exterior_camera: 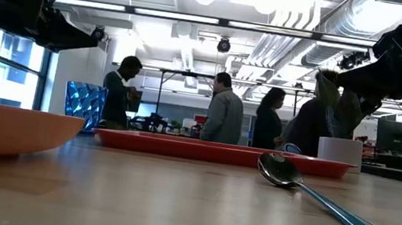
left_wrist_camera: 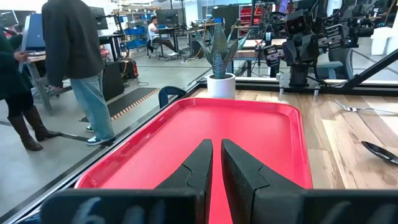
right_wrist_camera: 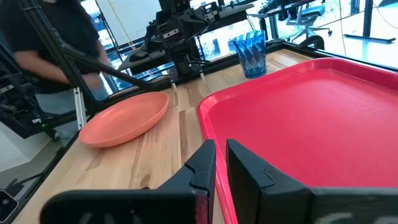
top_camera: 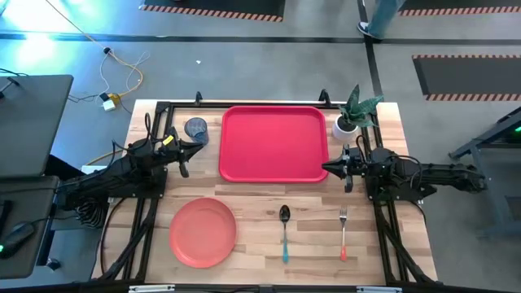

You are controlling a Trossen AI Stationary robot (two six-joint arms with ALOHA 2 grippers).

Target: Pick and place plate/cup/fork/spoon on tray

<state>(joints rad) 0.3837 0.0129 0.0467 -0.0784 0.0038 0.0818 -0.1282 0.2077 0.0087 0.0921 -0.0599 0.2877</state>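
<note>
Left gripper (top_camera: 194, 147) is being held just off the tray's left edge, above the counter (top_camera: 260, 244), jaws nearly closed w/ only a thin gap, nothing gripped. The cup (top_camera: 195, 129) is standing upright at the far left, just beside the tray's far-left corner, near the left gripper. The plate (top_camera: 203, 232) is lying at near left on the counter, well apart from the tray. The tray (top_camera: 275, 143) is sitting at far centre, nothing being carried on it. The spoon (top_camera: 285, 231) is lying near centre, bowl toward the tray. The fork (top_camera: 343, 232) is lying to its right, tines toward the tray. Right gripper (top_camera: 329, 169) is being held at the tray's right edge, jaws almost shut, nothing gripped. A potted plant (top_camera: 350, 118) is standing at far right, beside the tray's far-right corner.
</note>
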